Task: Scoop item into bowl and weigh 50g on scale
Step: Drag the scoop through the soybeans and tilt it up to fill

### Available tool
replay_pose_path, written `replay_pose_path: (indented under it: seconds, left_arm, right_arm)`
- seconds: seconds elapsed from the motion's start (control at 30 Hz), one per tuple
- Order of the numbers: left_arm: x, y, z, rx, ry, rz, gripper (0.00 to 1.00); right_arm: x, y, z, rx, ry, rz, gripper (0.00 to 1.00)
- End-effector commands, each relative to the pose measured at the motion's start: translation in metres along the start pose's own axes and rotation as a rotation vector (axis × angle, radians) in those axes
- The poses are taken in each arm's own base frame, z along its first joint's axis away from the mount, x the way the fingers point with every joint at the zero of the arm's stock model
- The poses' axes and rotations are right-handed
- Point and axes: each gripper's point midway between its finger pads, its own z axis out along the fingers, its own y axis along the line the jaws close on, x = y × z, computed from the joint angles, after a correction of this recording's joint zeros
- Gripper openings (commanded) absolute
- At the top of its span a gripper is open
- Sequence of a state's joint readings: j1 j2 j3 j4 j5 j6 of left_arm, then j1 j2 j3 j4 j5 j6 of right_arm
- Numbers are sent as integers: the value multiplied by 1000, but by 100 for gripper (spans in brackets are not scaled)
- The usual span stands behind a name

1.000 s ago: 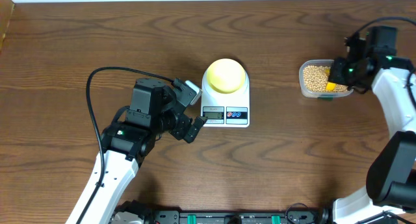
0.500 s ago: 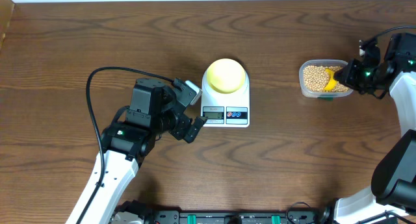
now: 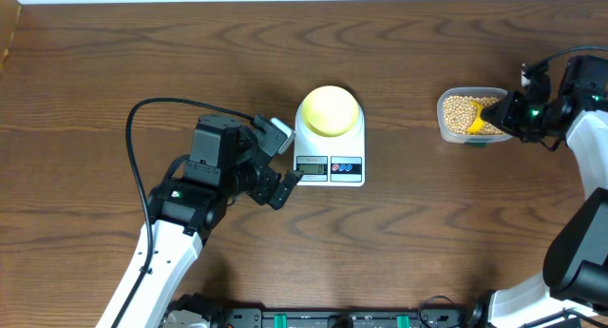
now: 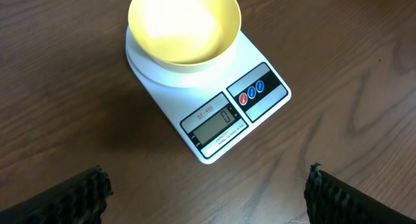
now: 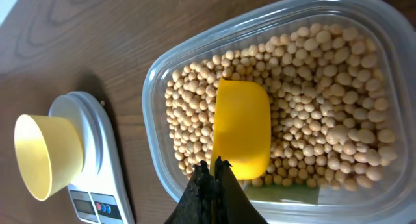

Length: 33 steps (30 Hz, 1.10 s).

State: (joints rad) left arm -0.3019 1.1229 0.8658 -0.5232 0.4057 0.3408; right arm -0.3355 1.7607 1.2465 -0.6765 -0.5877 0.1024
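Robot lab bench: wood-grain table (image 3: 399,242), cabled robot arm (image 3: 180,209).

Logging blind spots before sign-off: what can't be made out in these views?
- Right wrist: scoop handle, hidden behind the shut right gripper.
- Right wrist: beans under the scoop, covered by it.
- Overhead: scale display digits, too small.
- Left wrist: left gripper fingers, cut off by the bottom edge.
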Motion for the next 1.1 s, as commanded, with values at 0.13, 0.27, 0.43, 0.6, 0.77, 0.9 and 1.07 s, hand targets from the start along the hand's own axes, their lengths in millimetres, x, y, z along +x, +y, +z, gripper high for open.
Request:
replay_pose_path:
  seconds: [0.13, 0.27, 0.43, 0.6, 0.77, 0.9, 1.07]
  left_arm:
    - [-3, 0, -2, -1, -12, 3, 98]
    - [-3, 0, -2, -1, -12, 3, 98]
    - [-3, 0, -2, -1, -12, 3, 98]
    - [-3, 0, -2, -1, -12, 3, 98]
    - [-3, 1, -2, -2, -12, 3, 98]
    - [-3, 0, -2, -1, -12, 3, 98]
    - [-3, 1, -2, -1, -12, 3, 98]
  right_arm:
    - [-1, 3, -10, -146, -10, 76, 1]
    - [-5, -2, -17, -176, -29, 99, 1]
    - [-10, -9, -28, -210, -56, 130, 1]
    - [-14, -10, -38, -266, -79, 147, 1]
    - [-20, -5, -48, -347, -106, 148, 1]
    - [-23, -3, -58, -407, -125, 162, 1]
    - [-25, -2, -66, -450, -138, 170, 1]
